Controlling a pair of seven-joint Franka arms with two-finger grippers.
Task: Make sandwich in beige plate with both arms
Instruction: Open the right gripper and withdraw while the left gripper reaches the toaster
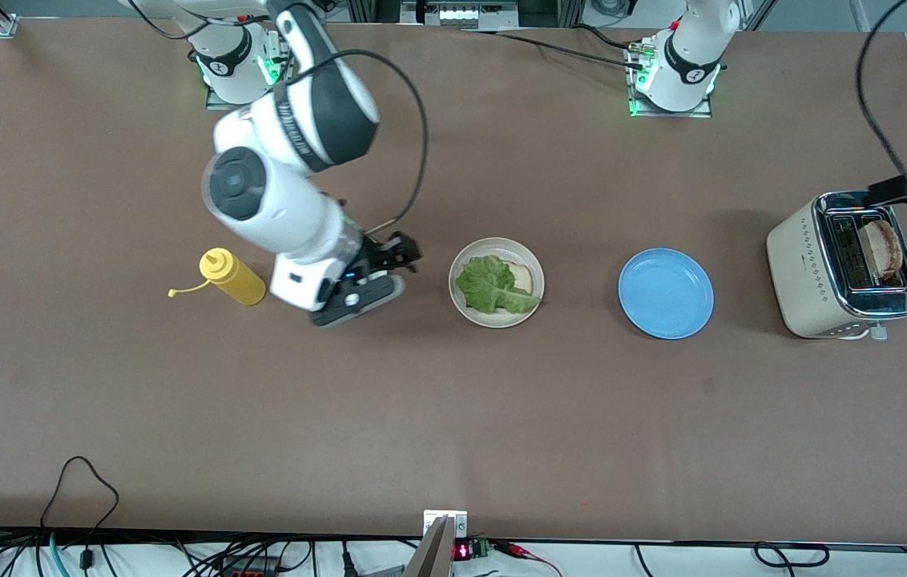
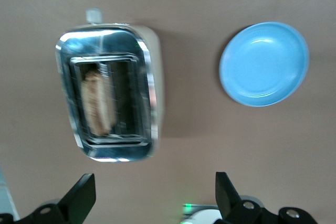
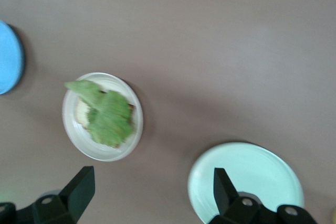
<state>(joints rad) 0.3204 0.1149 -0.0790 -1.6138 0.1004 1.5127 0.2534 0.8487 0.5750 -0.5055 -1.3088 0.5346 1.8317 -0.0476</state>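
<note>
Half-built sandwich; both arms empty, top slice not yet fetched.

Beige plate (image 1: 496, 282) at table centre held one bread slice (image 1: 521, 278) under lettuce (image 1: 489, 285). Second slice (image 1: 880, 248) stood in toaster (image 1: 810, 272). Left gripper (image 2: 155, 195) hung over toaster, fingers spread, likely to pick. Right gripper (image 3: 152, 192), plate's nine o'clock, fingers spread.

text: none legible | right arm (image 1: 317, 120) band lettering: perhaps a brand, unreadable
</note>
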